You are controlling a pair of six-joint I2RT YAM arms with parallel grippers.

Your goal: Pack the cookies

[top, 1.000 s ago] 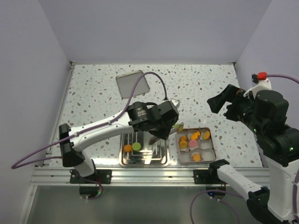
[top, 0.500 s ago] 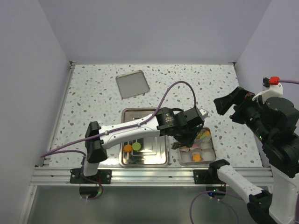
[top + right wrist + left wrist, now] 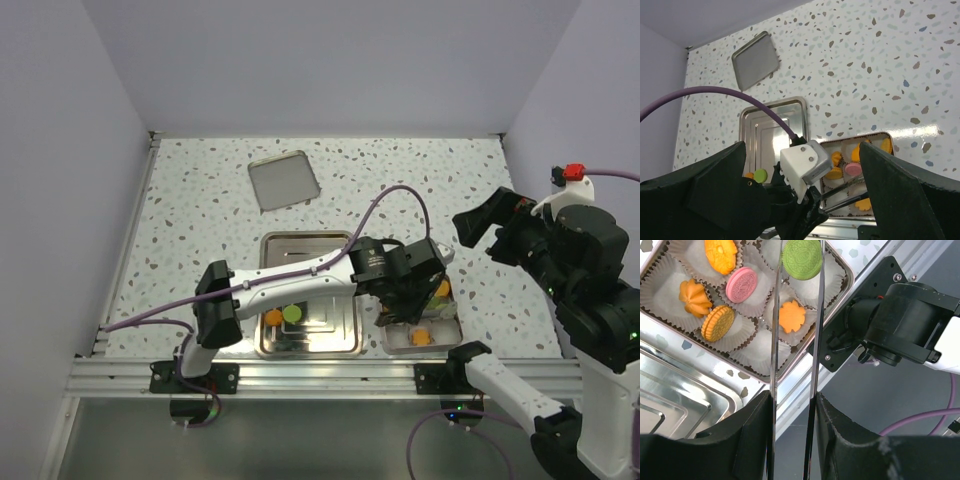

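- Gripped in left pincer (image 3: 799, 249), part closed: green cookie (image 3: 801, 258), over near corner of tin (image 3: 420, 351).
- Below and left of those tips: orange cookies (image 3: 717, 322) and pink cookie (image 3: 741, 284), in liners (image 3: 747, 347).
- Wide open, holding nothing, high above table (image 3: 880, 60): right pincer (image 3: 802, 150).
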